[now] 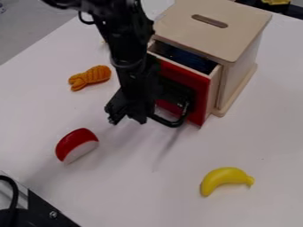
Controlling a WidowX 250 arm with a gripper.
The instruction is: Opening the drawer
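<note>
At the front of the wooden cabinet [213, 22], in the camera view, the red-fronted drawer [192, 84] stands partly out, with something dark blue [184, 58] inside it. The arm [121, 44] comes down in front of the cabinet, and the claw [126, 119] hangs close by the black handle [170, 123]. Its two tips sit somewhat apart with nothing visible between them; whether one of them touches or hooks the handle, I cannot tell. Out from the cabinet's front, on the white tabletop [148, 195], lie an orange toy [90, 77], a red and white wedge [77, 145] and a yellow banana [226, 179].

The step in hand looks to be the pull itself, well begun. If more opening is wanted, the next move calls for one tip behind the handle and a steady draw straight away from the cabinet, low and level so the drawer does not bind; otherwise, easing clear of the handle without nudging the drawer back in
</note>
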